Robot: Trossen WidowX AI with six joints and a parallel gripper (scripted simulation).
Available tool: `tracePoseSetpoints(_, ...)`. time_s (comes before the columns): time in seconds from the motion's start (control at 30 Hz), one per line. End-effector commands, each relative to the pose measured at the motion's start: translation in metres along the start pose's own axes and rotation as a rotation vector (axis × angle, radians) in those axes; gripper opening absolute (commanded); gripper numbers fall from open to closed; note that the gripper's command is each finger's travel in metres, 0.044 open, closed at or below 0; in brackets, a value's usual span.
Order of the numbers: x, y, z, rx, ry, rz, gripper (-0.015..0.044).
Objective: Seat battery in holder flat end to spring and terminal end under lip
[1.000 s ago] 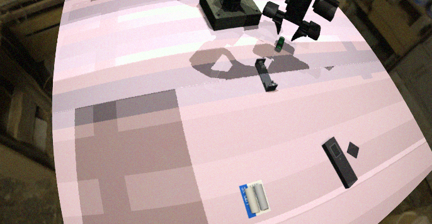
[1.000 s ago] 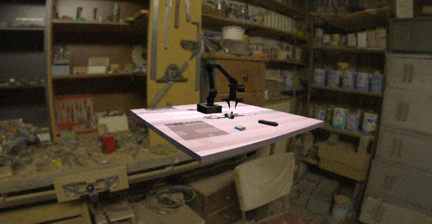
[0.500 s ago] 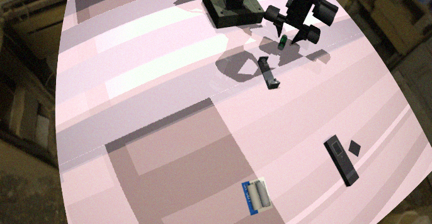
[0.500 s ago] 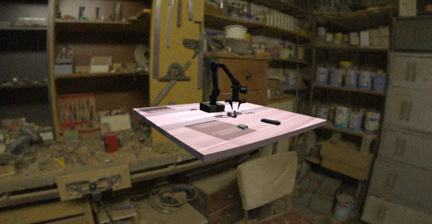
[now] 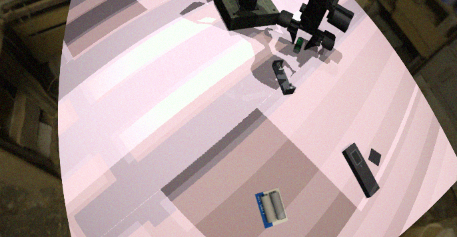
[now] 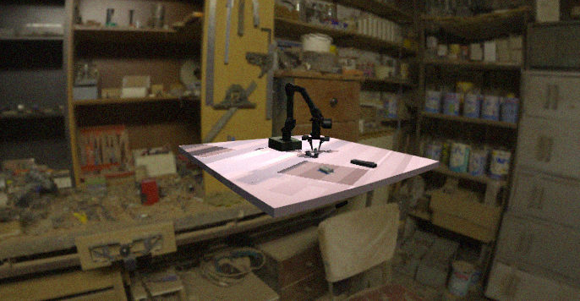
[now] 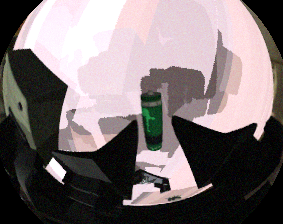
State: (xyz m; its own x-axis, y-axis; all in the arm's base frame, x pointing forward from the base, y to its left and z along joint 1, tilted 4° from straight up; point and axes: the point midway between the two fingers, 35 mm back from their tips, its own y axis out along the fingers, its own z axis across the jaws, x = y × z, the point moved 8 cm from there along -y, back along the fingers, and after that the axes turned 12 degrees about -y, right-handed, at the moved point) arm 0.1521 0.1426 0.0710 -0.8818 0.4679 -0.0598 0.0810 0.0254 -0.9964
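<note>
The green battery point(image 5: 298, 45) point(image 7: 152, 122) lies on the table, its long axis running between the fingers in the wrist view. My gripper point(image 5: 300, 46) point(image 6: 314, 150) point(image 7: 154, 121) is open and points down, with one fingertip on each side of the battery and a gap on both sides. How high the tips are above the table is hard to tell. The black holder point(image 5: 282, 77) point(image 7: 151, 179) lies close by, with a spring visible at its end nearer the arm base. It looks empty and is partly hidden by the gripper body in the wrist view.
The arm base point(image 5: 247, 10) point(image 6: 285, 144) point(image 7: 18, 92) stands beside the gripper. A long black device point(image 5: 361, 171) point(image 6: 363, 163) and a small dark plate point(image 5: 374, 157) lie farther out. A pack with two pale cells point(image 5: 274, 208) point(image 6: 325, 170) lies away from the holder.
</note>
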Motion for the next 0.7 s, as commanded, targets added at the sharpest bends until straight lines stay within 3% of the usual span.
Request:
tracePoseSetpoints(0.0, 0.0, 0.003, 0.002, 0.008, -0.005, 0.002, 0.0119)
tracePoseSetpoints(0.27, 0.0, 0.003, 0.002, 0.008, -0.005, 0.002, 0.0065)
tracePoseSetpoints(0.43, 0.0, 0.002, 0.002, 0.008, -0.005, 0.002, 0.0061)
tracePoseSetpoints(0.67, 0.0, -0.046, 0.001, 0.008, -0.005, 0.002, 0.0061)
